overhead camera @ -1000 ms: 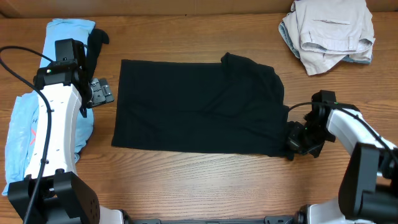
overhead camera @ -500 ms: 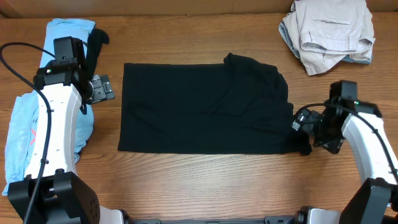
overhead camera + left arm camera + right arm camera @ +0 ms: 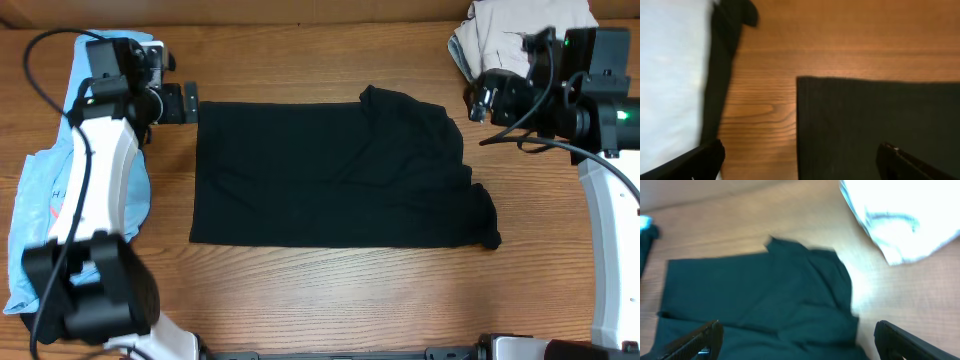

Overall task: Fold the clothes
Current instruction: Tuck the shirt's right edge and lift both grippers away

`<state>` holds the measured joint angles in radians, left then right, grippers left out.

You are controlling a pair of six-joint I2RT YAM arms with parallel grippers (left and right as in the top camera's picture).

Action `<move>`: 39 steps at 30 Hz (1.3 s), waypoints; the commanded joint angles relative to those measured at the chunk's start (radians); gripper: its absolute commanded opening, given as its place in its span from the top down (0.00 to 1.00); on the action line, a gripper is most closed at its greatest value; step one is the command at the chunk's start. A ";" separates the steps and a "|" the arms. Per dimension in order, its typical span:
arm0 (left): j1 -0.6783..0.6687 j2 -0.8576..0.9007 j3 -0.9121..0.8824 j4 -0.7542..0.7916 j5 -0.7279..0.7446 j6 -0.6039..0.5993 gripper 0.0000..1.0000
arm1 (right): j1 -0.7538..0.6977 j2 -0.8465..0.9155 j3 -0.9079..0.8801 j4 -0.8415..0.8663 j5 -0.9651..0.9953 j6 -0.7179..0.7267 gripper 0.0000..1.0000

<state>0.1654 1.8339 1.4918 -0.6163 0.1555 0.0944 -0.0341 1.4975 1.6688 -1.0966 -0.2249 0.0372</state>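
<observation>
The black shirt [image 3: 330,175] lies flat in the middle of the worktop [image 3: 330,300]. The left pincer [image 3: 188,103] hovers spread at its upper left corner, the right pincer [image 3: 478,100] spread and empty beyond its upper right

Left gripper [image 3: 188,103] and right gripper [image 3: 478,100] hover (jaws spread wide)

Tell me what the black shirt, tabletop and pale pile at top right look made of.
Black shirt: soft matte cloth, lying limp with shallow wrinkles and no sheen.
Tabletop: wood or wood-look laminate with visible grain and a slight satin glare. Can't tell which.
Pale pile: light fabric in crumpled folds, weave too blurred to tell.
</observation>
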 commanded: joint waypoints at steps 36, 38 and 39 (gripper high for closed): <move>-0.128 0.530 0.275 0.120 -0.055 0.055 0.21 | 0.072 0.099 0.054 -0.079 0.040 -0.040 0.36; -0.128 0.530 0.275 0.118 -0.055 0.055 0.34 | 0.072 0.101 0.054 -0.065 0.041 -0.022 0.51; -0.128 0.530 0.275 0.111 -0.055 0.056 0.50 | 0.072 0.102 0.054 -0.057 0.041 -0.008 0.55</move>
<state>0.0452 2.3260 1.7496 -0.4961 0.1009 0.1421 0.0334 1.5963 1.7084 -1.1706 -0.1921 0.0093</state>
